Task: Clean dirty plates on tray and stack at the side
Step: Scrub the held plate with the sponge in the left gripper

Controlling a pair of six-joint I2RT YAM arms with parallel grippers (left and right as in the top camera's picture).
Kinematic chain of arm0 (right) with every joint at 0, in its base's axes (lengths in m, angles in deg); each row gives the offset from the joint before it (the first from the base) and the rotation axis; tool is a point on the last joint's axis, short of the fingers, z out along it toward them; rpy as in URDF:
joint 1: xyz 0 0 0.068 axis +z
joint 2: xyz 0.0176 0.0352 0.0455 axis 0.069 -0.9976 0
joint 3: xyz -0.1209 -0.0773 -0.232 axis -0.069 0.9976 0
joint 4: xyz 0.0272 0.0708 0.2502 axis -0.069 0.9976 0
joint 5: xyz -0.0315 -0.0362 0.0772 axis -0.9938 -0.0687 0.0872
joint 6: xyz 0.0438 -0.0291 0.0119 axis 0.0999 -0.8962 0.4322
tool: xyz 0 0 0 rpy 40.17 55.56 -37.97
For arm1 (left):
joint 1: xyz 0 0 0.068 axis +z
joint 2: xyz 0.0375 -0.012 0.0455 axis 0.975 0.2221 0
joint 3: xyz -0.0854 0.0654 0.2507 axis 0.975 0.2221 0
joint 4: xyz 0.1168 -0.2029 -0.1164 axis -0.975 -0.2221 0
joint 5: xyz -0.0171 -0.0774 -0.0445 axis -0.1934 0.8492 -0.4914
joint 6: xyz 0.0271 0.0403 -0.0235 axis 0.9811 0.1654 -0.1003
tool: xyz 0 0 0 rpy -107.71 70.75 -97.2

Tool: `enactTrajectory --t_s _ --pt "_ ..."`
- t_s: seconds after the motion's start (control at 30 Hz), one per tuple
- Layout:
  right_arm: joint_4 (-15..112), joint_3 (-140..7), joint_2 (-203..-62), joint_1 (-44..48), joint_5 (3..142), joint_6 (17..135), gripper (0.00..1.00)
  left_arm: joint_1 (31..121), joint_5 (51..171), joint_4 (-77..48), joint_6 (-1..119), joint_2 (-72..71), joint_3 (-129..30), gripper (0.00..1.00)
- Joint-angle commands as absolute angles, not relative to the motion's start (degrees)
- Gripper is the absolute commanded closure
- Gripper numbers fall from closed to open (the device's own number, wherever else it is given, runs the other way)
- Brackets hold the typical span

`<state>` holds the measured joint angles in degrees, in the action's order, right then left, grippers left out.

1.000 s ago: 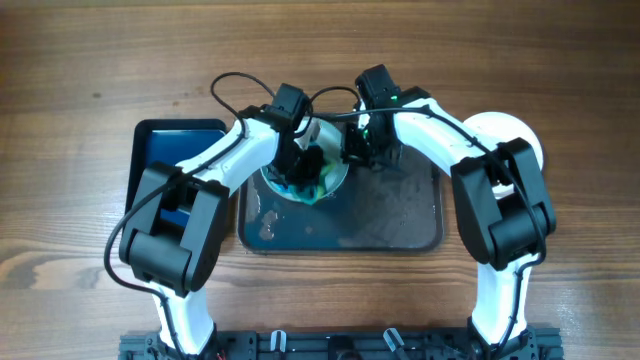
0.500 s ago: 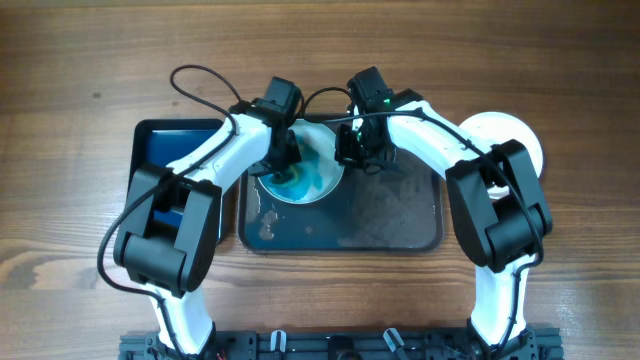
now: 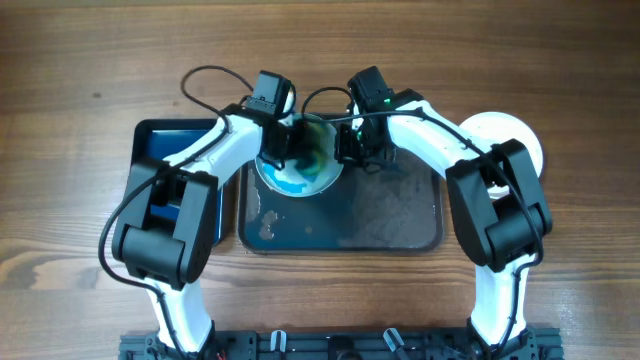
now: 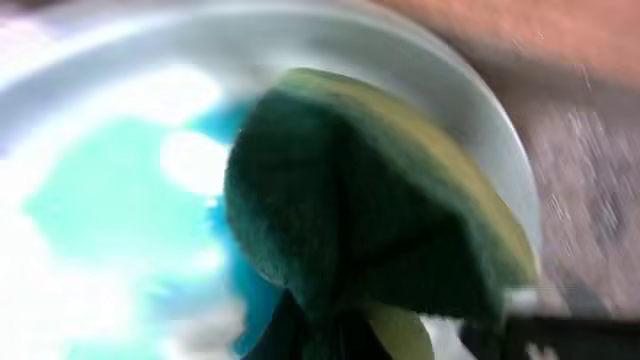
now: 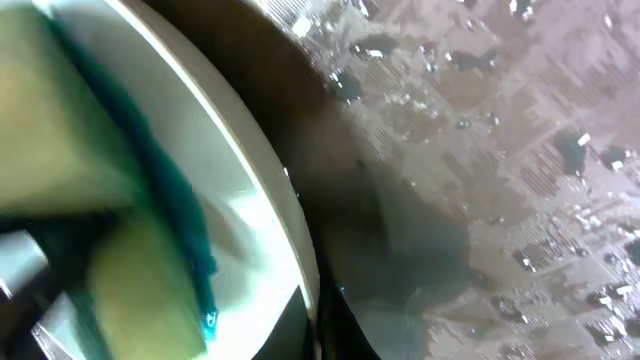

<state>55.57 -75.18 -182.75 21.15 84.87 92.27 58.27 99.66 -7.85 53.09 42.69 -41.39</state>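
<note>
— Whereabouts of the plate (image 3: pixel 295 183)?
— Over the far-left corner of the tray (image 3: pixel 400 215). Round, white, glossy, smeared blue-teal.
— And the tray's make?
— Dark grey-brown, rectangular, rounded corners, raised rim; beaded with droplets near the right gripper (image 3: pixel 345 150).
— Jaws?
— Right: pinched on the plate's right rim, with shadow on the tray beneath. Left gripper (image 3: pixel 283 155): clamped on a folded sponge (image 4: pixel 370 220), dark green scouring face over yellow foam, pressed to the plate.
— Room?
— Tight between both wrists. Open wet floor toward the tray's right and near side. Beside its left edge, a small black tray (image 3: pixel 160 145), blue inside. Off the right edge, on the wooden table (image 3: pixel 100 60), another white plate (image 3: pixel 505 128).
</note>
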Motion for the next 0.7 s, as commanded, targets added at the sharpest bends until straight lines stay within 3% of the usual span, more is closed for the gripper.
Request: enactTrajectory --t_s 0.0,0.1,0.17,0.23,0.3,0.37,0.43,0.67 --pt "56.12 -75.29 -184.11 21.21 85.00 91.85 0.96 60.09 71.57 -6.97 48.22 43.54 -41.12 0.96" --pt "56.08 -75.29 -184.11 21.21 84.98 91.85 0.96 60.07 63.42 -16.81 38.80 43.54 -41.12 0.96" --pt "55.73 -75.29 -184.11 21.21 84.98 91.85 0.96 59.41 68.82 -23.34 37.31 43.54 -41.12 0.96" --pt "55.68 -75.29 -184.11 21.21 84.98 91.85 0.96 58.62 82.83 -24.83 43.36 43.54 -41.12 0.96" --pt "55.66 -75.29 -184.11 21.21 84.98 91.85 0.96 57.53 116.16 -21.64 57.68 43.54 -41.12 0.96" --pt "55.55 -75.29 -184.11 21.21 85.04 91.87 0.96 57.01 125.12 -18.47 61.31 43.54 -41.12 0.96" --pt "55.51 -75.29 -184.11 21.21 85.37 91.83 0.96 56.85 121.78 -13.35 59.52 43.54 -41.12 0.96" --pt "55.51 -75.29 -184.11 21.21 85.37 91.85 0.96 58.34 87.88 -10.58 48.52 43.54 -41.12 0.96"
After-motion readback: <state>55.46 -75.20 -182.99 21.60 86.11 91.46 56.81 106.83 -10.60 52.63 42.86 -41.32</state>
